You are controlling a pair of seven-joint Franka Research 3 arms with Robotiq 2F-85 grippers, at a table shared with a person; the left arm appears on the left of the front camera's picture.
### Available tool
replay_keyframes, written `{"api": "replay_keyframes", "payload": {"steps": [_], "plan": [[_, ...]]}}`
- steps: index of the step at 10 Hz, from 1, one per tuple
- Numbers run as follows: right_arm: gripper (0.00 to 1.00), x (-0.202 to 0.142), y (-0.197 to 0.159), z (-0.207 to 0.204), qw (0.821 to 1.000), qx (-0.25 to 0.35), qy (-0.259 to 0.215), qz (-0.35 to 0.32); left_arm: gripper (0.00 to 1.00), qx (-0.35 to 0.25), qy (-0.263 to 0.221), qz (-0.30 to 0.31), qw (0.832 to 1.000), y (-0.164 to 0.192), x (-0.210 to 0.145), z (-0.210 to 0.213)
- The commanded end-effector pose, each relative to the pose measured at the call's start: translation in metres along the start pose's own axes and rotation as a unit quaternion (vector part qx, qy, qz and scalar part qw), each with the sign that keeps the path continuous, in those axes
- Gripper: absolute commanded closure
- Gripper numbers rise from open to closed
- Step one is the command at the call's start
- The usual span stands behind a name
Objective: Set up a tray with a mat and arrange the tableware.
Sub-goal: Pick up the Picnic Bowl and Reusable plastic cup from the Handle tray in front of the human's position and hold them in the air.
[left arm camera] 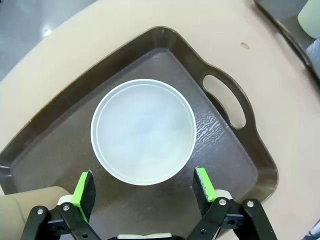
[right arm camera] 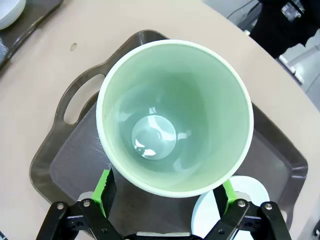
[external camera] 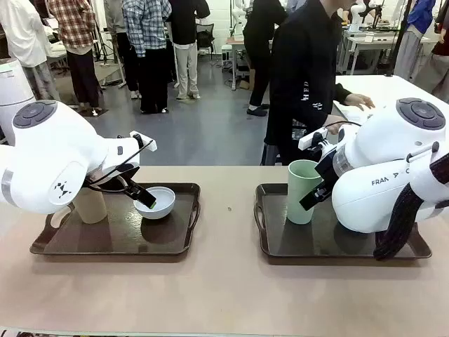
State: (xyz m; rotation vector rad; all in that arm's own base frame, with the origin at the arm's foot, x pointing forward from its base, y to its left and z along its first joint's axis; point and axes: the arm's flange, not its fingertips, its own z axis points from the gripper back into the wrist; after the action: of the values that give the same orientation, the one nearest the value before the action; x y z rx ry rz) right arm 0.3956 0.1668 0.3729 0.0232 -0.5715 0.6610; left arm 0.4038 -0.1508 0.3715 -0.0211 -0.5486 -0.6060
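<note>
On the left tray [external camera: 116,239], you have the left gripper [left arm camera: 144,181] poised above a pale round bowl [left arm camera: 143,131]. It is white. Its fingers [left arm camera: 85,189] are spread wide, though narrower than the bowl's rim, and hold nothing. The bowl lies just ahead of the fingertips along the gripper's own line. Its near rim is about level with the pads, but the opening is too narrow to span the bowl's full width. The bowl sits mouth up toward the inner end of the tray, and the beige tumbler [external camera: 90,205] stands near it at the outer end.

Over the right tray [external camera: 414,249], the right gripper [right arm camera: 166,186] looks down at a slant into the pale green tumbler [right arm camera: 175,117]. The tumbler stands upright, with its long axis at a slant to the fingers. They are spread as wide as the left pair and flank its wall. The flared rim hides the pad faces, so contact cannot be confirmed, and I judge that no grip is made. A second pale bowl [right arm camera: 250,192] rests just beside the tumbler on the same tray.

Finding: each arm is nearer to the item on its own tray. For the bowl, your next move depends on how the fingers line up with the rim. As they stand, the fingers neither straddle the bowl nor bracket one wall.
</note>
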Motion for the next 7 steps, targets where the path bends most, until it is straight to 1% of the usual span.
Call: {"api": "replay_keyframes", "payload": {"steps": [1,7], "plan": [[0.0,0.0,0.0,0.0,1.0,0.0,0.0,0.0,0.0,0.0,0.0,0.0,1.0,-0.0001,-0.0003,-0.0001],[0.0,0.0,0.0,0.0,1.0,0.0,0.0,0.0,0.0,0.0,0.0,0.0,1.0,-0.0001,-0.0003,-0.0001]]}}
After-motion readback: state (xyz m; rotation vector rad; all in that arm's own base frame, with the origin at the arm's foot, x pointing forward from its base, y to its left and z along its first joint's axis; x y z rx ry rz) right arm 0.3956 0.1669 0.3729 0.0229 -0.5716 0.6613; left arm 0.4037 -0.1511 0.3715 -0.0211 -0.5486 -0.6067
